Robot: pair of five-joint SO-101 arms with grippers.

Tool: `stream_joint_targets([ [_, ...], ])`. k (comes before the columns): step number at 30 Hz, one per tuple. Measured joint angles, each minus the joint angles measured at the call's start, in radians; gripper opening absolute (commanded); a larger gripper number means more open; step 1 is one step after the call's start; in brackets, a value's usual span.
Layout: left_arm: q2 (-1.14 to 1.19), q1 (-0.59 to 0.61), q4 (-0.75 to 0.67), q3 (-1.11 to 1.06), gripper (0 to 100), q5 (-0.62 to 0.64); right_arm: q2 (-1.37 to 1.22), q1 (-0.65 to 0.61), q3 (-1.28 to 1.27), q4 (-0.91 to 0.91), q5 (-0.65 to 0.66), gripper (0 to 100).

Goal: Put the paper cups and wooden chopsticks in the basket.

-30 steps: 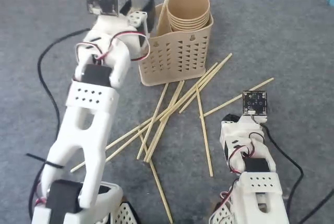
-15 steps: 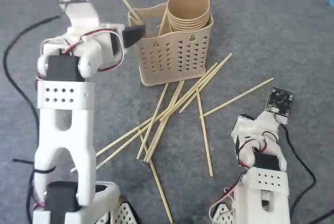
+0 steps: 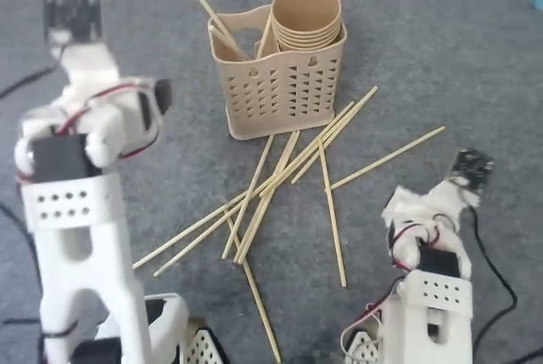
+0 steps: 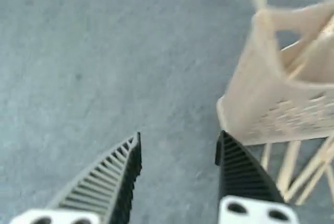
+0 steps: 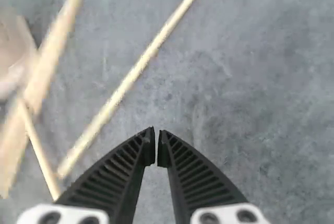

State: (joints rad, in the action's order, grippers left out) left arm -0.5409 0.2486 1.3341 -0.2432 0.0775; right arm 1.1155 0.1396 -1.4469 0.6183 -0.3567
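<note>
**Asker:** Toward twelve o'clock on the grey bench (image 3: 441, 58), what is standing?

**Describer:** A beige basket (image 3: 280, 97) with perforated walls is sitting upright there. A nested stack of paper cups (image 3: 307, 16) is resting inside it, on its two o'clock side. A few leaning chopsticks (image 3: 212, 14) are propped inside toward ten o'clock, and their ends are poking out over the rim.

**Asker:** Where are the other sticks lying?

**Describer:** The loose chopsticks (image 3: 270, 179) are lying crossed in a heap at the centre of the bench, fanning from the basket's foot toward seven o'clock. A lone chopstick (image 3: 386, 159) is lying apart from the heap, slanting out toward three o'clock.

**Asker:** How are the arms standing?

**Describer:** The left arm (image 3: 76, 169) is standing at nine o'clock, well apart from the basket. The left hand (image 4: 180, 136) is hanging released, with its jaws spread wide, nothing between them and bare bench beneath. The right arm (image 3: 428, 245) is sitting at five o'clock. The right hand (image 5: 156, 132) is clenched, its fingertips are meeting on nothing, and it is hovering near the lone chopstick without touching it.
</note>
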Motion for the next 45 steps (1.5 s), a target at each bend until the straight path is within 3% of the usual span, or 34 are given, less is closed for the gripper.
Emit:
stream_joint_targets([
  [3, -0.046, 0.075, -0.147, -0.249, 22, -0.009, -0.011, -0.005, 0.086, 0.078, -0.023, 2.7],
  [9, -0.078, 0.140, -0.600, -0.783, 22, -0.048, -0.172, -0.060, 0.302, 0.186, -0.034, 3.0],
  [13, -0.078, 0.144, -0.733, -0.937, 22, -0.072, -0.341, -0.066, 0.436, 0.189, -0.034, 3.2],
  [17, -0.080, 0.149, -0.767, -0.951, 22, -0.084, -0.546, -0.064, 0.580, 0.189, -0.091, 3.7],
  [23, -0.080, 0.157, -0.772, -0.957, 22, -0.084, -0.927, -0.063, 0.836, 0.192, -0.180, 15.1],
  [34, -0.080, 0.167, -0.806, -0.961, 22, -0.117, -1.574, -0.012, 1.384, 0.281, -0.241, 10.2],
  [39, -0.080, 0.167, -0.806, -0.961, 22, -0.120, -1.752, 0.003, 1.660, 0.459, -0.241, 9.5],
  [45, -0.080, 0.167, -0.806, -0.961, 22, -0.120, -1.883, 0.020, 1.875, 0.643, -0.241, 0.8],
])
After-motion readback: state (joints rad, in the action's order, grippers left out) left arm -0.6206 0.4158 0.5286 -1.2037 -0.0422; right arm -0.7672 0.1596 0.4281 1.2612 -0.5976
